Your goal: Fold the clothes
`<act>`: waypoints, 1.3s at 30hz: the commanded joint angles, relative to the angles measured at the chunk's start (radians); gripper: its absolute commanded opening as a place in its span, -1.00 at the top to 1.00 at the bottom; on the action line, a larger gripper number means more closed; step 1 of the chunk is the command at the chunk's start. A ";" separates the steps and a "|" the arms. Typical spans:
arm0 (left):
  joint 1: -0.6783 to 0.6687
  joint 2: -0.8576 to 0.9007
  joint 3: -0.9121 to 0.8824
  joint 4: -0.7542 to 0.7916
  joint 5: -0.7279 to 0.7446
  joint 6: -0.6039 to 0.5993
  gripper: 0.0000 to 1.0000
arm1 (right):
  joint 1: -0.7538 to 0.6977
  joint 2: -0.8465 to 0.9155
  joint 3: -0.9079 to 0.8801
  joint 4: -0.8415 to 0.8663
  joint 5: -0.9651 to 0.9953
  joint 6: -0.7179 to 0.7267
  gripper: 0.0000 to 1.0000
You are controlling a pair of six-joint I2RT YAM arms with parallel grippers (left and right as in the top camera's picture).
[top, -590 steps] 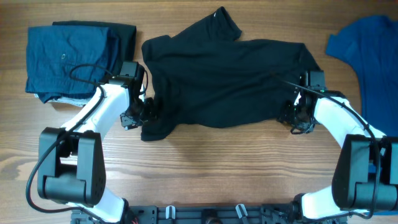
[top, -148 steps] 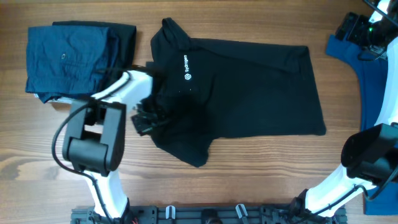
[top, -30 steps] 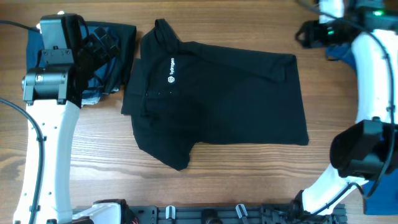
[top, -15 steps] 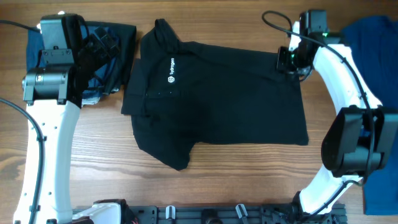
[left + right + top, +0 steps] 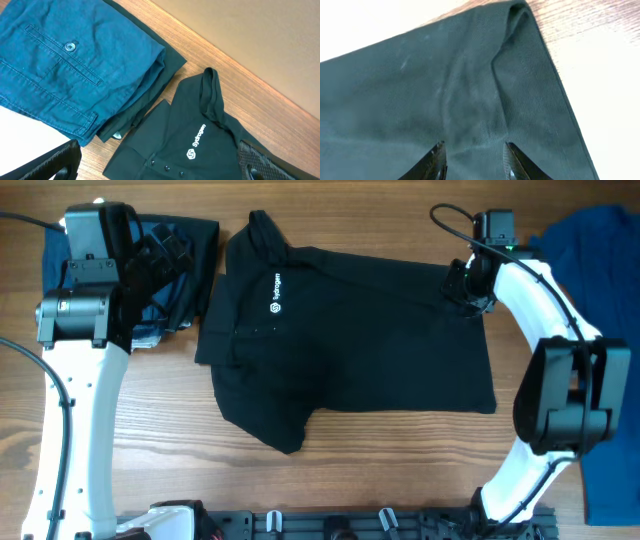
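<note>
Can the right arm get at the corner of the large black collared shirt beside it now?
Probably yes: the right gripper is open directly over that corner of the black shirt, and nothing covers the fabric there.

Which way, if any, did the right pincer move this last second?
Yes. The right pincer moved down-left in the overhead view, from beyond the black shirt's far edge onto its upper-right corner.
</note>
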State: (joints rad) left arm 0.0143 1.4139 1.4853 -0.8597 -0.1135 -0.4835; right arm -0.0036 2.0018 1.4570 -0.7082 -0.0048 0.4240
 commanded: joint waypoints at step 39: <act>0.004 0.005 0.006 0.002 0.005 0.002 -1.00 | -0.001 0.090 -0.006 0.013 0.053 0.129 0.07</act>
State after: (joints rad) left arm 0.0143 1.4139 1.4853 -0.8600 -0.1135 -0.4835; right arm -0.0036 2.0762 1.4551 -0.6872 0.0311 0.5423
